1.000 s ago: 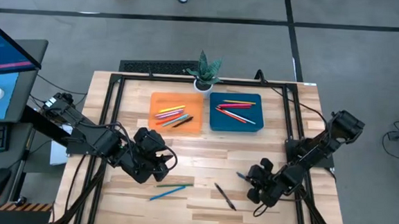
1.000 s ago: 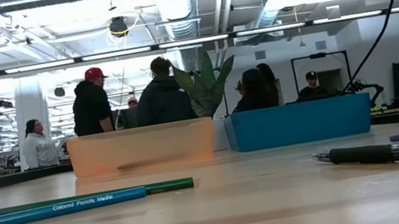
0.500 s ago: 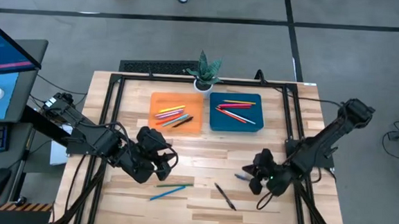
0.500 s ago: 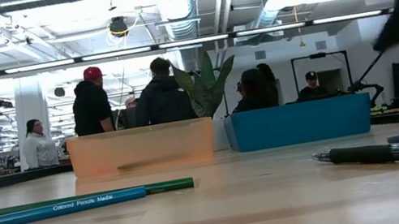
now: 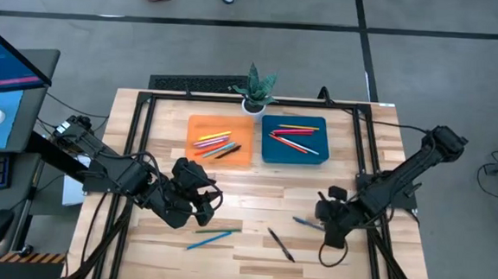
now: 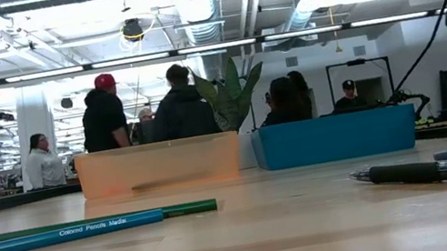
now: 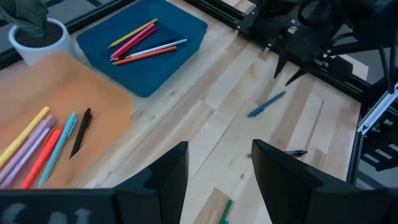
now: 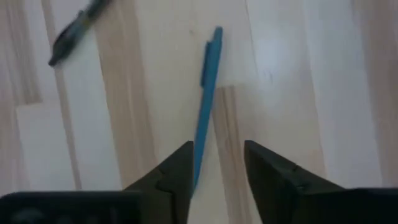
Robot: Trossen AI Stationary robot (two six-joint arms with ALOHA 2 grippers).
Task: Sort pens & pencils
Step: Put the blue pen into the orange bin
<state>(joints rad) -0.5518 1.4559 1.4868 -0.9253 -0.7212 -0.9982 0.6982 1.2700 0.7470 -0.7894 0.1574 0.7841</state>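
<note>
A blue pen [image 5: 306, 221] [image 8: 207, 99] lies flat on the wooden table, right of centre. My right gripper [image 5: 322, 218] [image 8: 214, 155] hovers open over its near end; the fingers stand on either side of that end, and I cannot tell whether one touches it. A black pen [image 5: 282, 244] lies nearer the front edge, with a blue pencil [image 6: 58, 234] and a green pencil [image 6: 174, 211] side by side to its left. My left gripper [image 5: 202, 201] [image 7: 214, 180] waits open above the table's left half. The orange tray [image 5: 219, 139] and the blue tray [image 5: 294, 140] each hold several sticks.
A small potted plant [image 5: 259, 90] stands behind the two trays at the far edge. Bare wood lies between the trays and the loose sticks. Several people stand in the room beyond the table. A monitor sits off the table's left side.
My right gripper has risen and gone a little toward the far edge, and the arm's elbow has moved a little outward to the right. The blue pen still lies flat on the table near where it was.
</note>
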